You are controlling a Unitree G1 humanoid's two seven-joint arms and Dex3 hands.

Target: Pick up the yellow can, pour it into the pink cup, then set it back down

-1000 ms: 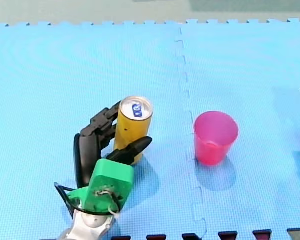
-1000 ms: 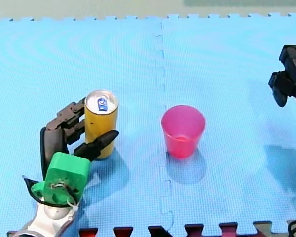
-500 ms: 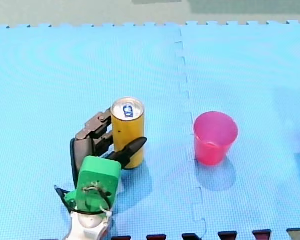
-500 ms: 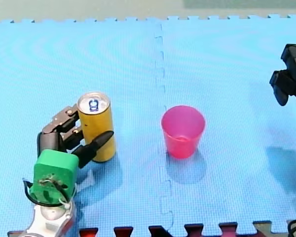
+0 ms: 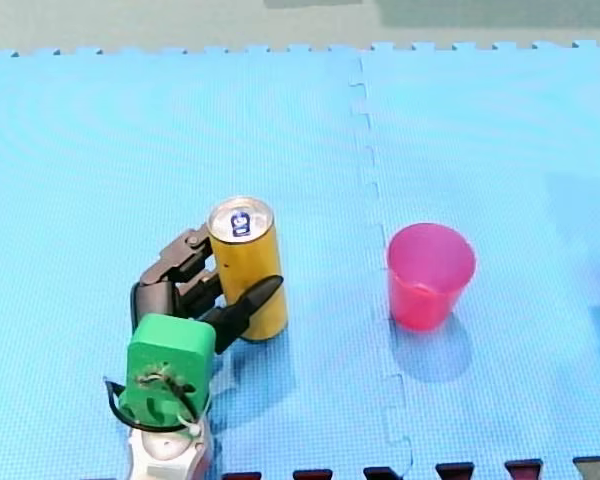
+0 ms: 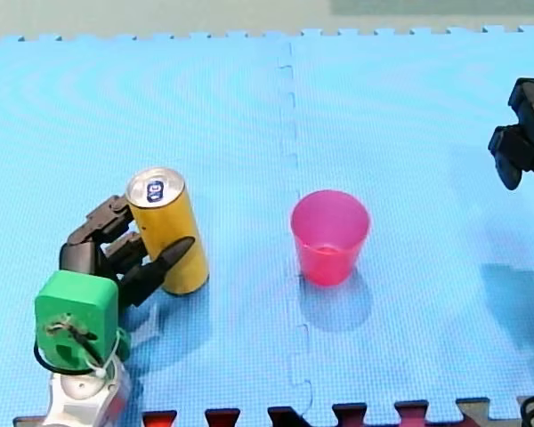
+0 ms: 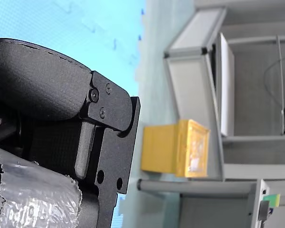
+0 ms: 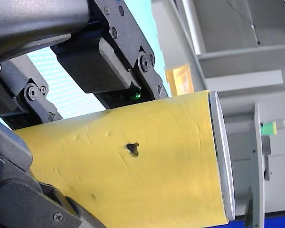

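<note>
change: yellow can point(image 5: 248, 275) and left robot hand point(image 5: 185, 295) sit further left than a second ago; the can top now leans left, away from the pink cup point(image 5: 430, 277).
left robot hand: closed round the can's side, fingers point(image 5: 180, 262) behind it, thumb point(image 5: 252, 300) across the front low down.
can base: lower rim at the blue foam mat point(image 5: 480, 130); cannot tell whether it touches.
second wrist view: yellow can wall point(image 8: 133, 166) pressed against black fingers point(image 8: 99, 61); small dark mark on the wall.
pink cup: upright on the mat, right of the seam point(image 5: 372, 180), well apart from the can.
right robot hand point(image 6: 527, 133): at the right edge, well apart from the cup; open and empty.
</note>
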